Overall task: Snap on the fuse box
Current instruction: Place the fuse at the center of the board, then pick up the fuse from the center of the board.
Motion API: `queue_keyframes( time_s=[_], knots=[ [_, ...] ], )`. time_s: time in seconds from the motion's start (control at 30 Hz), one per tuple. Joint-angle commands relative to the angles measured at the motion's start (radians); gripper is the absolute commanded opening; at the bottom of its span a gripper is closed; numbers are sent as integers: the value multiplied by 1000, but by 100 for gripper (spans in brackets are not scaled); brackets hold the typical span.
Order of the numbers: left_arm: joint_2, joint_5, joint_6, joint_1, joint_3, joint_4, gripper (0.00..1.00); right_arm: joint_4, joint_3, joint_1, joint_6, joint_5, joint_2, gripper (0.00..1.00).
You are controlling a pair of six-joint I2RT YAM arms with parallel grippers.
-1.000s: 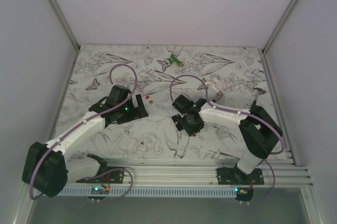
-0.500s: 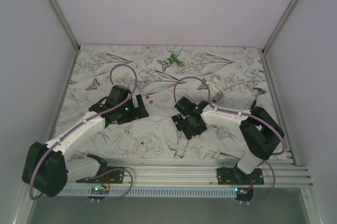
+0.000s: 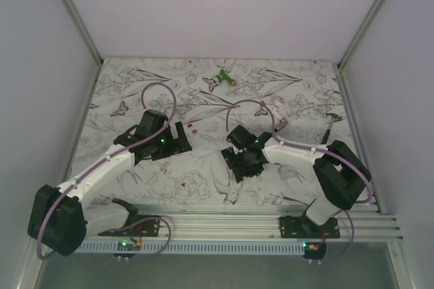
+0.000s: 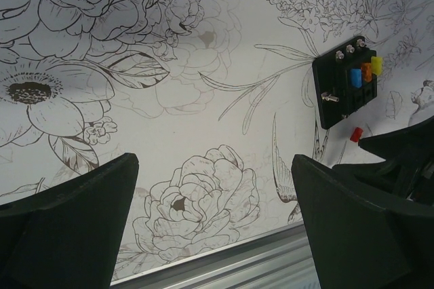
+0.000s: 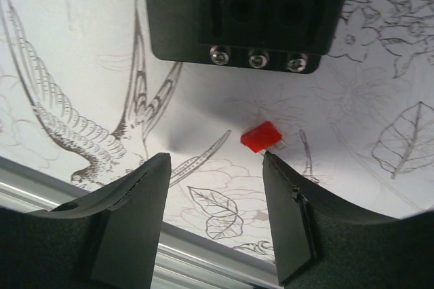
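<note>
Right wrist view looks straight at the fuse box, which lies flat on the flower-printed table cover just beyond the tips of the right claw. That claw is about halfway open and has hold of nothing. A loose red fuse lies on the cover between it and the near edge of the box, close to one finger but apparently not touching it. Seen from the left wrist, the box carries a blue fuse, an orange fuse and a yellow fuse seated in its face, with the red one on the cover beside it. The left claw is spread fully wide and empty, well to the side of the box and taking no part. From above, the right arm hides most of the box, and a green-and-white object lies far behind it near the back wall. My reading is that the job is partly done: some fuses are in, while the red one is not. Whether slots remain free, or a cover is also meant to go on, I cannot tell.
</note>
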Motion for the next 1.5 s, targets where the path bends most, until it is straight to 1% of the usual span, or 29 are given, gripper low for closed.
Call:
queue_keyframes(
  time_s=[0.0, 0.1, 0.27, 0.33, 0.43, 0.83, 0.97, 1.23, 1.47],
  knots=[
    [-21, 14, 18, 6, -14, -35, 100, 56, -6, 22, 52, -98, 5, 61],
    [-25, 13, 16, 6, -16, -36, 100, 42, 15, 39, 37, -83, 6, 61],
    [-32, 8, 16, 6, -19, -37, 100, -50, 76, 52, -36, 76, -17, 60],
    [-33, 8, 18, 5, -20, -38, 100, -59, 86, 51, -66, 148, -34, 59],
    [-34, 6, 17, 6, -19, -39, 100, -50, 89, 48, -100, 194, -36, 58],
    [-42, 3, 19, 6, -20, -42, 100, 13, 94, 35, -167, 190, 33, 49],
    [-43, 3, 20, 6, -20, -43, 100, 14, 93, 33, -167, 183, 48, 48],
    [-42, 3, 19, 6, -20, -45, 100, 19, 79, 21, -165, 151, 67, 39],
    [-45, 3, 19, 6, -20, -45, 100, 18, 76, 11, -160, 138, 98, 34]
  ],
)
